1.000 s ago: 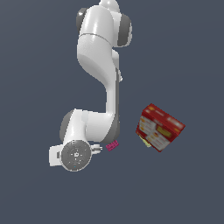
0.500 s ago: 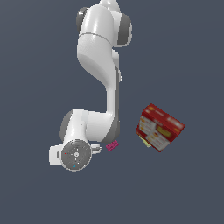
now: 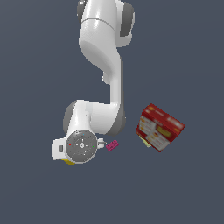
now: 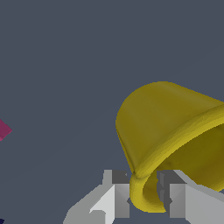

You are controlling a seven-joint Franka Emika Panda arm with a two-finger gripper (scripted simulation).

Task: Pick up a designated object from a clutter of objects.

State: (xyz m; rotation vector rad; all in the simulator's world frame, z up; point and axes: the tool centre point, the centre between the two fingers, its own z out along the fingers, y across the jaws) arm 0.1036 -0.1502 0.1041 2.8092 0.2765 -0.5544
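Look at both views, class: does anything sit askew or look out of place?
Yes. The yellow cup lies tipped on its side, its rim between the gripper fingers. The red box also sits tilted rather than flat.

The gray bench (image 3: 183, 65) holds a red box (image 3: 159, 127), a pink brick (image 3: 112, 145) and a yellow cup (image 4: 175, 131).

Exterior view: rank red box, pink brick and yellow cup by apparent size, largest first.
1. red box, clearly the largest.
2. and 3. unsure: the pink brick is tiny but in full view, while the yellow cup shows only a sliver under the arm's wrist, so its full size cannot be ranked there.
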